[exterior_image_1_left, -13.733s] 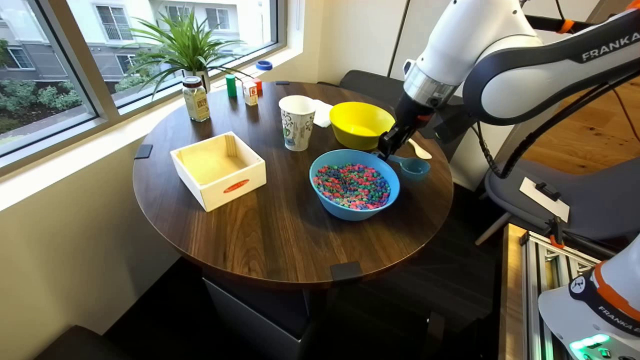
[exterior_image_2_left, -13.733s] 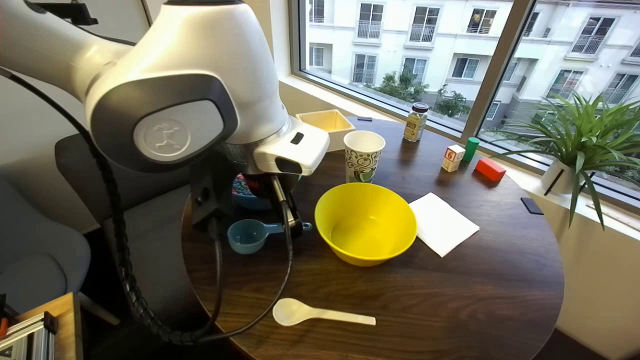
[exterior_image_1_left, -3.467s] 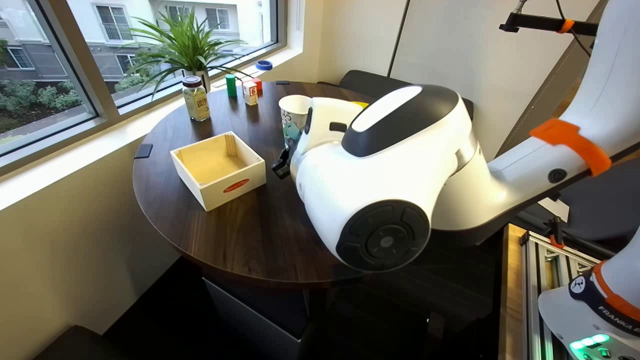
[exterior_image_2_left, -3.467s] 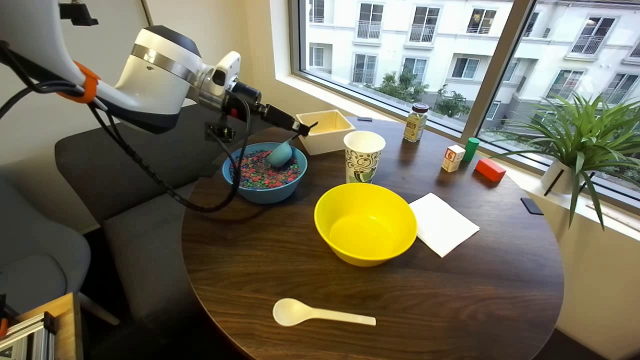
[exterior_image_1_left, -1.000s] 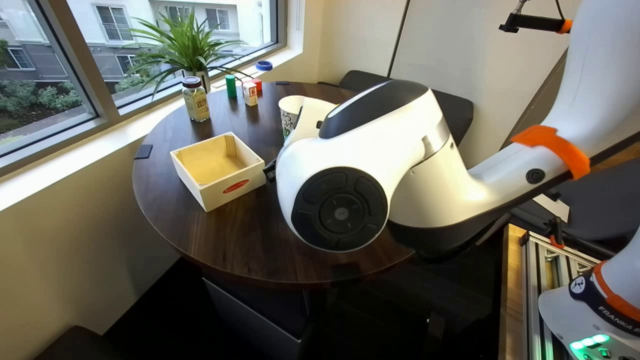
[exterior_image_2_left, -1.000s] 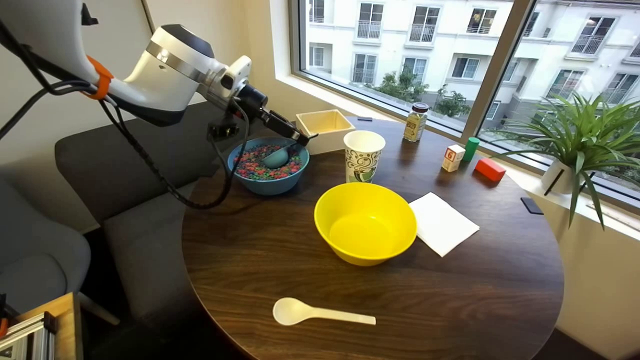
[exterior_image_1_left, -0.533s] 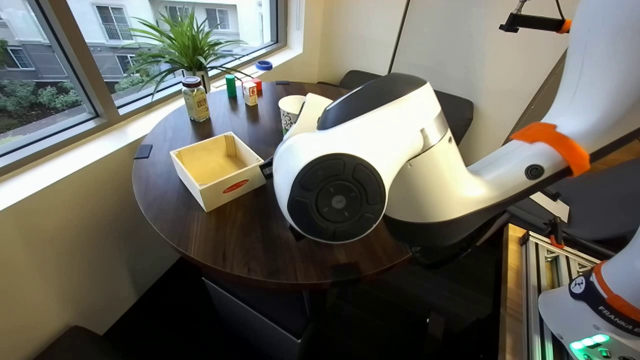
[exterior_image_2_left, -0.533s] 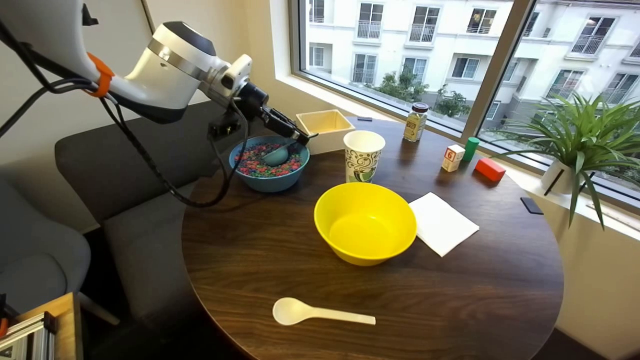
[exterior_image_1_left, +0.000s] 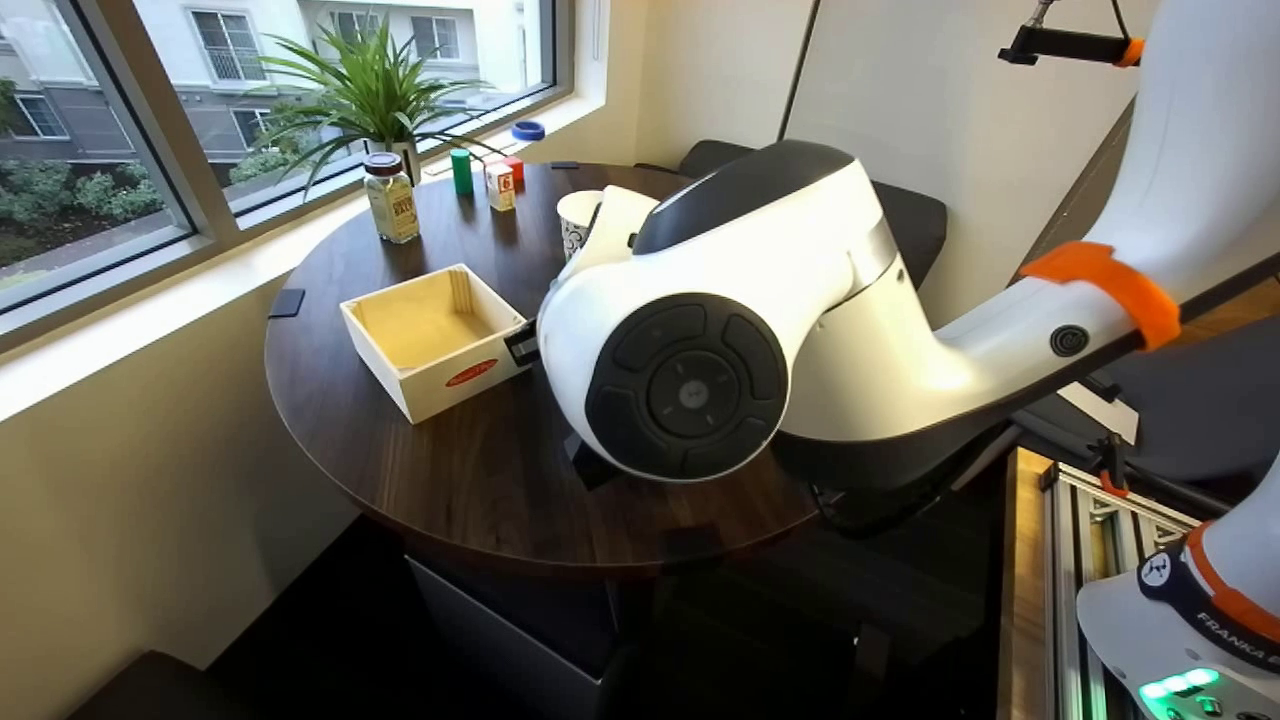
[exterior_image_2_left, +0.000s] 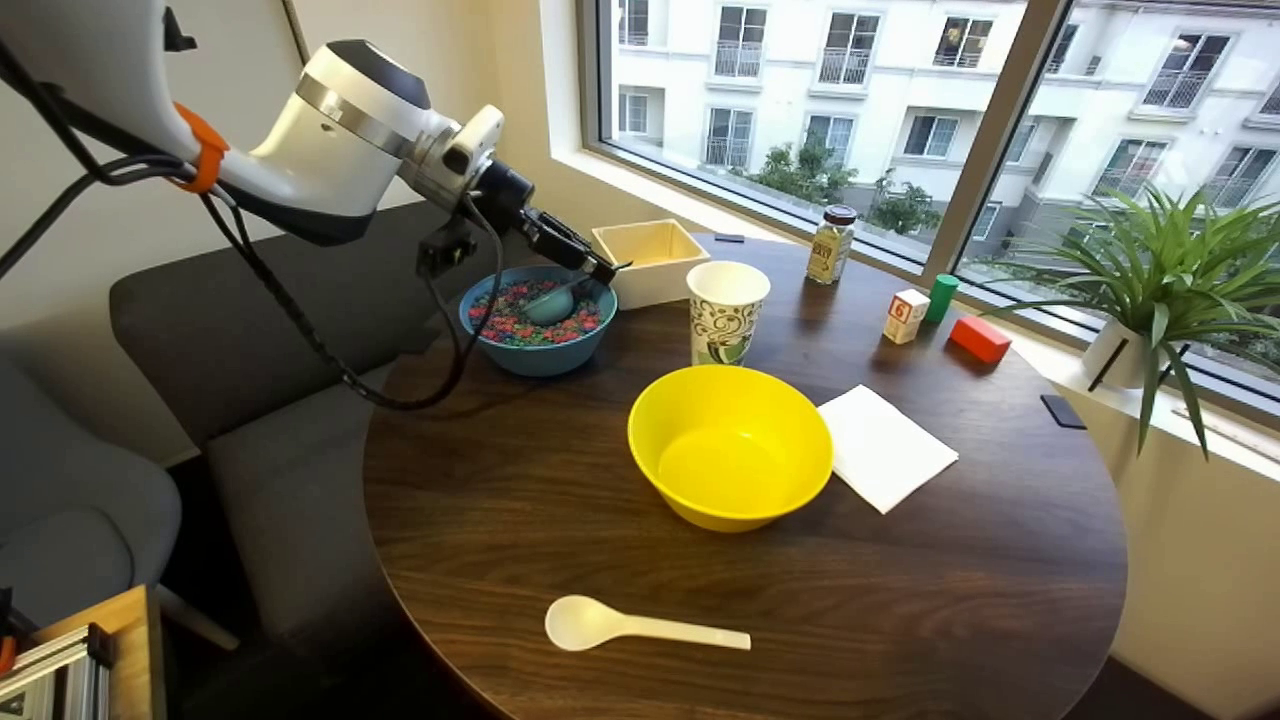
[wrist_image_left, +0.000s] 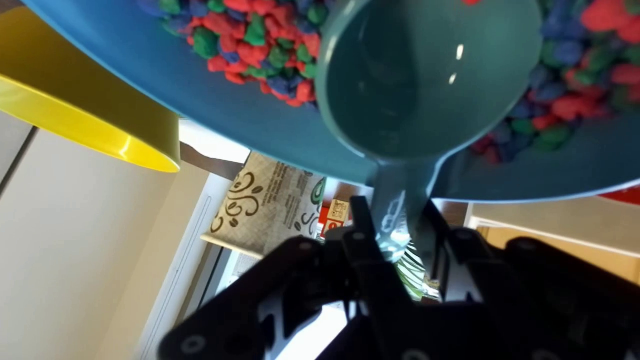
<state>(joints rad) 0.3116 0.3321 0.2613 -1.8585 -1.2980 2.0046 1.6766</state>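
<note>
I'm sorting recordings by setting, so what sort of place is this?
Probably an office break nook, though a home dining corner is possible: a round, dark-brown wooden table with dark grey upholstered seating beside it, next to a wide, grey-framed glass window.

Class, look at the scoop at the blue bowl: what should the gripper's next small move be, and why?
I would probably lower the scoop a little into the pebbles. The gripper is closed on the scoop's handle, the round end sits inside the rim of the blue bowl, and the visible part of its hollow shows only a red bit, while pebbles lie on both sides.
</note>
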